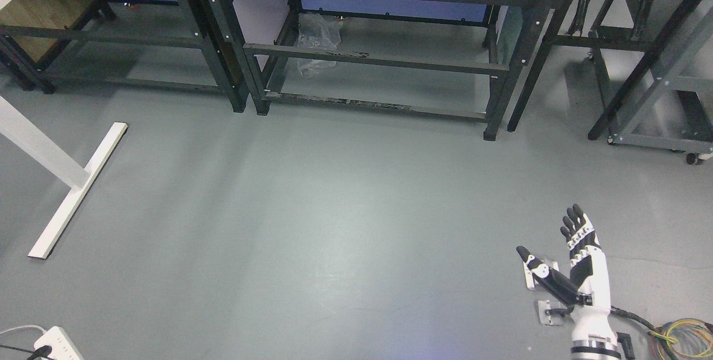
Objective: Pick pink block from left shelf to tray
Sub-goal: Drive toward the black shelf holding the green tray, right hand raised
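Note:
My right hand (551,243) shows at the lower right of the head view, raised over the grey floor. Its fingers (576,226) are stretched out straight and the thumb is spread to the left, holding nothing. No pink block appears anywhere in this view, only a sliver of the green tray at the top edge. The left arm does not show.
Dark metal table frames (379,62) line the back, with a crumpled clear plastic bag (316,42) under the middle one. A white stand foot (78,190) lies at the left. A power strip (55,346) sits lower left, cables (677,337) lower right.

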Motion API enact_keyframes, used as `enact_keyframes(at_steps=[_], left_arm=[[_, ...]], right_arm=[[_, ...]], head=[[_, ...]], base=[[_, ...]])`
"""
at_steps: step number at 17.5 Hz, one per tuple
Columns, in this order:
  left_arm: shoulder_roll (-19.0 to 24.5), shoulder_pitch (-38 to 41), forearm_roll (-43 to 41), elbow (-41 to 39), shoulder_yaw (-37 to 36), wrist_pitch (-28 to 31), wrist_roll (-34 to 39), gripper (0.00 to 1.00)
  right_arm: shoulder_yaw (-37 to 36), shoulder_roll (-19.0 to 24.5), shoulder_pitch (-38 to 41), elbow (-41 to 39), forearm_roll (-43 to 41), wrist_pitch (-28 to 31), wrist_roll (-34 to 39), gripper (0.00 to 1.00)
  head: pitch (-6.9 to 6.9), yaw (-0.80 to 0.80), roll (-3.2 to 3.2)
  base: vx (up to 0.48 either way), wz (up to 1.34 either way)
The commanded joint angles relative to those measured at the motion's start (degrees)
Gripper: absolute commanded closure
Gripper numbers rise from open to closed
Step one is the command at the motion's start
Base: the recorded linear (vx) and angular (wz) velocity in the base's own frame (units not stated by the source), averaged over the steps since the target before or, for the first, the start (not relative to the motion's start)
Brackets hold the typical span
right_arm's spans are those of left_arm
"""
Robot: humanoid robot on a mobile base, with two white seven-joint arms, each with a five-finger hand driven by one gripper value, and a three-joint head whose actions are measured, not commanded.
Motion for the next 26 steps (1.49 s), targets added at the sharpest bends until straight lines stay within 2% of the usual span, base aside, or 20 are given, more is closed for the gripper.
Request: enact_keyframes(at_steps=[1,4,7,9,10,12,14,22,26], left_arm=[[1.0,0.5,-0.1,0.0,0.0,0.0,0.0,0.00],[1.0,0.5,-0.1,0.0,0.0,0.0,0.0,0.00],[1.0,0.5,-0.1,0.0,0.0,0.0,0.0,0.00],[1.0,0.5,-0.1,0.0,0.0,0.0,0.0,0.00],[1.0,0.5,-0.1,0.0,0.0,0.0,0.0,0.00],[1.0,0.5,-0.1,0.0,0.0,0.0,0.0,0.00],[1.0,0.5,-0.1,0.0,0.0,0.0,0.0,0.00],[1.0,0.5,-0.1,0.0,0.0,0.0,0.0,0.00],[1.0,0.5,-0.1,0.0,0.0,0.0,0.0,0.00]], right_arm=[[0.4,-1.5,-0.3,0.0,-1.6,-0.3,-0.1,0.00],[0.4,-1.8,-0.2,0.0,-6.8,-0.6,0.1,0.00],[0.5,-3.4,-0.4,-0.3,-7.3,-3.5,1.0,0.00],[0.5,-5.4,-0.7,-0.3,-3.7,-3.6,0.9,0.01],[0.4,-7.0,-0.8,-0.3,2.7,-3.7,0.3,0.01],[-1.4,-7.5,-2.2,-0.3,14.7,-1.7,-1.0,0.02],[-2.1,-7.7,-2.6,-0.3,18.9,0.7,-1.3,0.02],[-3.9,-8.7,-1.1,-2.0,19.3,-6.0,-1.4,0.01],[-4.0,-9.1,-1.4,-2.1,18.8,-3.1,-1.4,0.00]], head=[[0.00,0.00,0.00],[0.00,0.00,0.00],[0.00,0.00,0.00],[0.00,0.00,0.00],[0.00,0.00,0.00],[0.00,0.00,0.00],[0.00,0.00,0.00],[0.00,0.00,0.00],[0.00,0.00,0.00]], base=[[0.039,0.00],[0.045,-0.01],[0.045,0.00],[0.036,-0.04],[0.025,-0.01],[0.020,-0.01],[0.000,0.00],[0.000,0.00],[0.000,0.00]])
